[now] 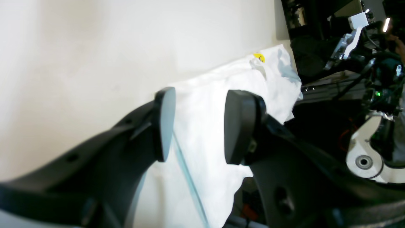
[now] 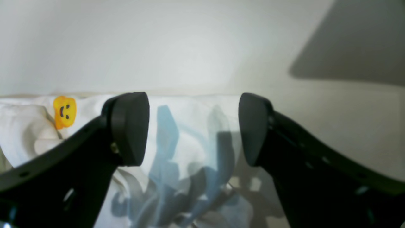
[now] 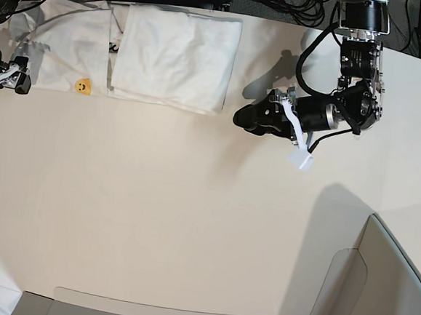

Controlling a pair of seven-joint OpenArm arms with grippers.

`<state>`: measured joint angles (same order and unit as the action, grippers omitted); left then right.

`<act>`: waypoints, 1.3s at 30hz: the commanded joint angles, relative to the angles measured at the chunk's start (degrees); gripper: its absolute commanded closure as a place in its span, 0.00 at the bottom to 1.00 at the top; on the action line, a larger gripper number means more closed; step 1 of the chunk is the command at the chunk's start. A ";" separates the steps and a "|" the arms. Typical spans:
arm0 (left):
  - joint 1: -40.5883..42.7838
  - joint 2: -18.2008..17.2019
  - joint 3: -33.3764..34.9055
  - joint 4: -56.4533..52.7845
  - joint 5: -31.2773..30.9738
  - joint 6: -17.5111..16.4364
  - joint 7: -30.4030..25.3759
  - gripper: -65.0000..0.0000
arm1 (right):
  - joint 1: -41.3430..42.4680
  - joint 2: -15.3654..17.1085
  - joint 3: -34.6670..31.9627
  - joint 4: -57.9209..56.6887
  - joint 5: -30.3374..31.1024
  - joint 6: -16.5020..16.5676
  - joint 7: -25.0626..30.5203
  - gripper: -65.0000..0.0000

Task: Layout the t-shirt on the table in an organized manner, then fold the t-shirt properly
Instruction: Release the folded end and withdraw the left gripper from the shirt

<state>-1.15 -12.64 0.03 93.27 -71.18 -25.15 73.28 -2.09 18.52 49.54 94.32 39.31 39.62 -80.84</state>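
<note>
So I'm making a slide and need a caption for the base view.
Partly folded t-shirt lies at the table's far edge; open left gripper hovers beside it.

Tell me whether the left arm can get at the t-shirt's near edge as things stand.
Probably yes. The left end effector is open beside the t-shirt, its jaws pointing at the fabric edge, with only bare table between them.
</note>
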 commanded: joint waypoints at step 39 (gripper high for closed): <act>4.97 -1.64 -14.23 1.10 -1.48 -0.39 0.00 0.65 | -5.78 8.07 8.53 0.75 0.91 0.38 0.84 0.32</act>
<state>4.19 -13.67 -13.98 93.34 -71.22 -25.17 73.78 -7.94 24.93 57.63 94.30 39.59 39.62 -80.79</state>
